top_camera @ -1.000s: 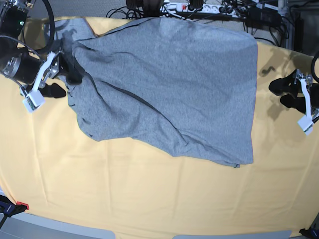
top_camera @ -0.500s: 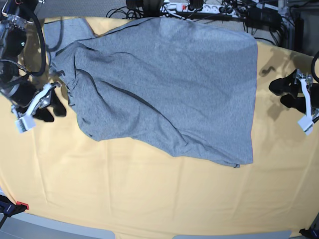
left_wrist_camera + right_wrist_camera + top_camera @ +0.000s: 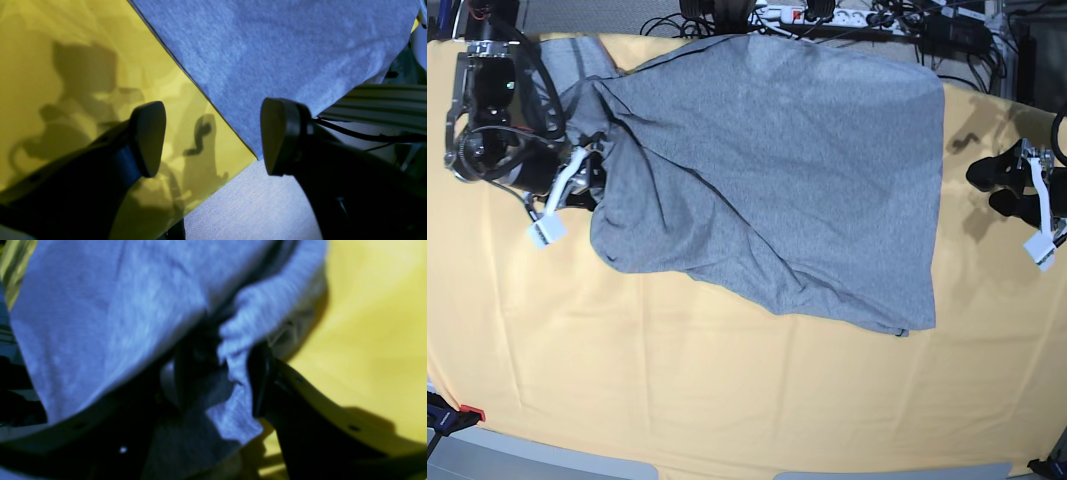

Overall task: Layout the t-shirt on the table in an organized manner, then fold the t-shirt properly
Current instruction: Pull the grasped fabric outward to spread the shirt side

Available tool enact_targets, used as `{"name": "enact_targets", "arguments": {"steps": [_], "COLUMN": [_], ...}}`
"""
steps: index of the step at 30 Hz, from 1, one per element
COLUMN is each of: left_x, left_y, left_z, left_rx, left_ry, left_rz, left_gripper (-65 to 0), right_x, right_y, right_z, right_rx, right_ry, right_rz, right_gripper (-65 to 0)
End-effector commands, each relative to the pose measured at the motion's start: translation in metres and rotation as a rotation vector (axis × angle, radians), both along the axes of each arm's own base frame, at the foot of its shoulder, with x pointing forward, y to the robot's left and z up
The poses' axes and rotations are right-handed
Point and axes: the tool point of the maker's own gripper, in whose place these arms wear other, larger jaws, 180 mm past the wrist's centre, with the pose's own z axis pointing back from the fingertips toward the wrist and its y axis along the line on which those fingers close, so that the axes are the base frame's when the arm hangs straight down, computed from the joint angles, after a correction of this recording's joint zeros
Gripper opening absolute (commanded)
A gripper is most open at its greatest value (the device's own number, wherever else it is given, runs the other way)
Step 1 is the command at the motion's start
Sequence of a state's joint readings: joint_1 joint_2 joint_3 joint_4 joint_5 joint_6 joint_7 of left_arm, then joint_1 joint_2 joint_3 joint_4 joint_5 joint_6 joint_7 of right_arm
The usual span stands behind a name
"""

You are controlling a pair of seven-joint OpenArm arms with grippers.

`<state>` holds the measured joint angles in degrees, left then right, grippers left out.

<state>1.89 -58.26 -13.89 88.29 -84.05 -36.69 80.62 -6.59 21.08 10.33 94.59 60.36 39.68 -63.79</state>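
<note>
T-shirt lettering: none is showing; only plain grey cloth is facing the cameras.
Table cover: nothing is reading on it, no marks or labels.
White tags by the grippers: too small for anything to be made out.
Gear behind the table: nothing is coming through as readable text.

The heather-grey cotton t-shirt covers the far middle of the pale yellow-orange cloth-covered table, rumpled along its left edge. Roughly the near third lies bare, open to passage. A bare strip runs along the right edge. Black cables crowd the far edge.
</note>
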Motion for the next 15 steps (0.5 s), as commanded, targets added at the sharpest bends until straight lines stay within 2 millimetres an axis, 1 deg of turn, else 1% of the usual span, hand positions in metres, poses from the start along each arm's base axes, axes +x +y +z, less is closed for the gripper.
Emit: {"name": "enact_targets", "arguments": {"steps": [1,3,4,5,6,9,12,15], "left_x": [0.008,0.008,0.008,0.008,0.008,0.008,0.008,0.008], "left_y": [0.004,0.004,0.004,0.004,0.004,0.004,0.004,0.004], "left_z": [0.016,0.016,0.016,0.016,0.016,0.016,0.016,0.016], "left_rx": [0.009,0.009,0.009,0.009,0.009,0.009,0.009,0.008], "left_ry": [-0.044,-0.044,-0.044,-0.044,-0.044,-0.044,-0.044,-0.044], "left_rz": [-0.002,-0.002,-0.002,-0.002,-0.002,-0.002,-0.002,-0.002], "left_gripper": [-19.2,-19.2,-19.2,-19.2,-19.2,-19.2,-19.2,-19.2], "right_x": [0.010,0.013,0.017,0.020,0.023,0.032,0.038,0.043], "right_y": [0.008,0.016,0.015,0.015,0.013,0.010,0.008,0.005], "right_z": [0.012,0.006,0.005,0.006,0.006,0.014,0.032,0.064], "right_rx": [0.018,-0.023,-0.044,-0.058,-0.074,-0.095,-0.120,-0.148], "right_ry": [-0.054,-0.056,-0.062,-0.069,-0.075,-0.093,-0.146,-0.257], "right_rz": [0.012,0.024,0.022,0.020,0.019,0.024,0.028,0.016], "right_gripper": [-34.6,-34.7,-35.4,-37.7,-42.7,-64.4,-65.0,-65.0]}}
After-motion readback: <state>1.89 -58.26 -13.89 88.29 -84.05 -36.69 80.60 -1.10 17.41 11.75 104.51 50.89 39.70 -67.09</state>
